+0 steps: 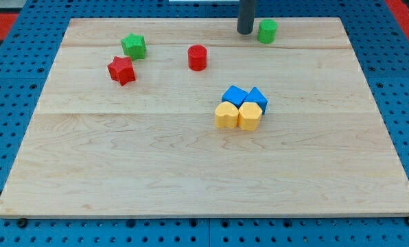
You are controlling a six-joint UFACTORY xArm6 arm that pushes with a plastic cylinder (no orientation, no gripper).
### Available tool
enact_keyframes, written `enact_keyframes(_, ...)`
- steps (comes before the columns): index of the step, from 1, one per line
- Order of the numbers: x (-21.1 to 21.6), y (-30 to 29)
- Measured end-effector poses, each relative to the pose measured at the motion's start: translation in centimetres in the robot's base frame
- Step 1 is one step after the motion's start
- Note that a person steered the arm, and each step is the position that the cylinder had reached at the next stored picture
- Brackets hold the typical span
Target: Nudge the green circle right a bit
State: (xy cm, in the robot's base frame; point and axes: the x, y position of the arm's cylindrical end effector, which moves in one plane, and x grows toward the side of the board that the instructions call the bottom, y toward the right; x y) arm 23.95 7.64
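Note:
The green circle [267, 31] stands near the board's top edge, right of centre. My tip [245, 31] rests on the board just to the circle's left, with a small gap between them. The dark rod rises from the tip out of the view's top.
A green star [133, 46] and a red star [121, 70] lie at upper left. A red cylinder [197, 57] stands near the top centre. Two blue blocks [235, 95] [256, 98] and two yellow blocks [226, 116] [250, 116] cluster at centre right. The wooden board [88, 171] lies on a blue pegboard.

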Motion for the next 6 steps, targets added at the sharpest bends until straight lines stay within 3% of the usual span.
enact_keyframes(1,0.9,0.3)
enact_keyframes(4,-1.9,2.8)
enact_keyframes(6,-0.6,0.9)
